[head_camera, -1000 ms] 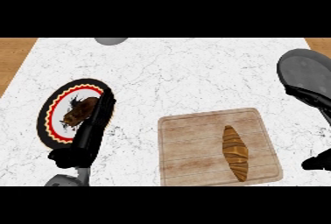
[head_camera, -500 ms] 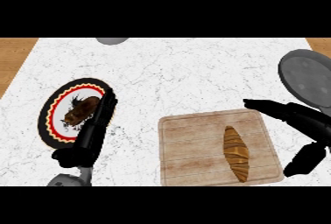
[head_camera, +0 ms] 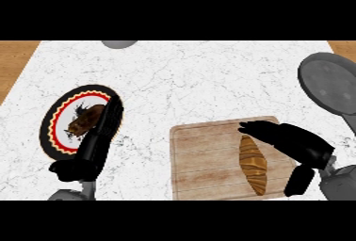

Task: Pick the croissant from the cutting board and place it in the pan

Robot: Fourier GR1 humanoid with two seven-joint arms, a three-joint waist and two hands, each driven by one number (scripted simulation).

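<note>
White marbled desk (head_camera: pixel 208 80); wooden cutting board (head_camera: pixel 201 164) lower right. Right hand (head_camera: pixel 292 143) spread wide just beside golden-brown croissant (head_camera: pixel 253 163); should lower, close across middle. Grey round pan (head_camera: pixel 335 84) upper right.

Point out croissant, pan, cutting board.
croissant (head_camera: pixel 253 164), head view, middle of its brown body.
pan (head_camera: pixel 332 86), head view, grey inner floor.
cutting board (head_camera: pixel 205 160), head view, bare wood left of the croissant.

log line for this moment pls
phase: reach | right hand open over cutting board, beside croissant, not gripped | left hand open by plate | pan empty
</note>
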